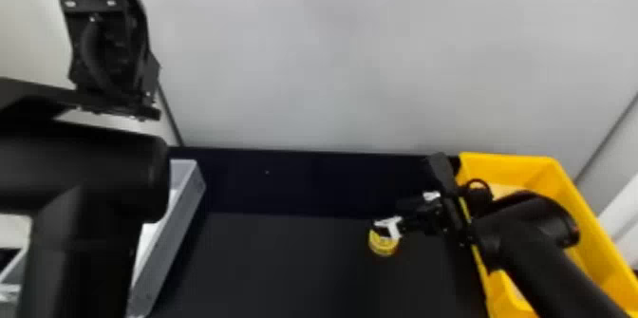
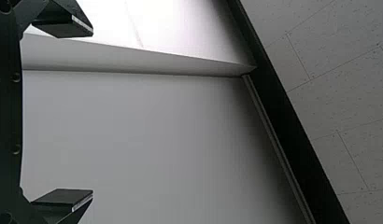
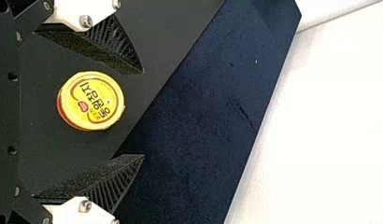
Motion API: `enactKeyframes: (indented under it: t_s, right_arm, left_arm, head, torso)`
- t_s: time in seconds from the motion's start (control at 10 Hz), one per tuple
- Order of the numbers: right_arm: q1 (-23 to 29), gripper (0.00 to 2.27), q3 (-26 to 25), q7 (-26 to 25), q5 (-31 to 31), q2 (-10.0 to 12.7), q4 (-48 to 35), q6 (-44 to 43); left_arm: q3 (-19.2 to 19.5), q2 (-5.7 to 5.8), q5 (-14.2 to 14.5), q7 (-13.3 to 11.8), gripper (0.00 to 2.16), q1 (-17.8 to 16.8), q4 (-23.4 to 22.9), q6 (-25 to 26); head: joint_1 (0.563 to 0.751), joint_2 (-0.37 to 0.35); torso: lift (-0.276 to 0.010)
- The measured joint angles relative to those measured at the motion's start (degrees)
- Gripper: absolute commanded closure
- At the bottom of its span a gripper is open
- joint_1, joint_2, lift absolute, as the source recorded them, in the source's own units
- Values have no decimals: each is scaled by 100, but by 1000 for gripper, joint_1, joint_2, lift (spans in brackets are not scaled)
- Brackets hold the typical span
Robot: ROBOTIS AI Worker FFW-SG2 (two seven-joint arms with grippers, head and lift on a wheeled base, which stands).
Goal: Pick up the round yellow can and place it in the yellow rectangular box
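- So, can [image 1: 383,243] sits on dark tabletop [image 1: 285,265], left of yellow box [image 1: 522,163] & apart from it; lid up, round, no long axis for us to match.
- R gripper [image 3: 144,114], our nearer one, also left of box: fingers spread, can btwn them, no contact seen; tip height vs can, we can't tell.
- L gripper [image 2: 92,113] idle, well left of box, fingers apart.
- Next, we'd say: close R on can, lift, carry right to box.
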Motion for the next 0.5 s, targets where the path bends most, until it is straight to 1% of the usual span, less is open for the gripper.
enactKeyframes:
  t_s: [0.2, 0.5]
  right_arm:
    - [-87, 159, 106, 24, 45, 57, 187, -59]
    - [-225, 160, 232, 242, 395, 133, 433, -51]
  left_arm:
    - [5, 10, 1, 0, 70, 0, 3, -10]
    - [4, 18, 12, 0, 70, 3, 10, -25]
  head:
    - [663, 54]
    - [663, 54]
  torso:
    - [-10]
    - [-10]
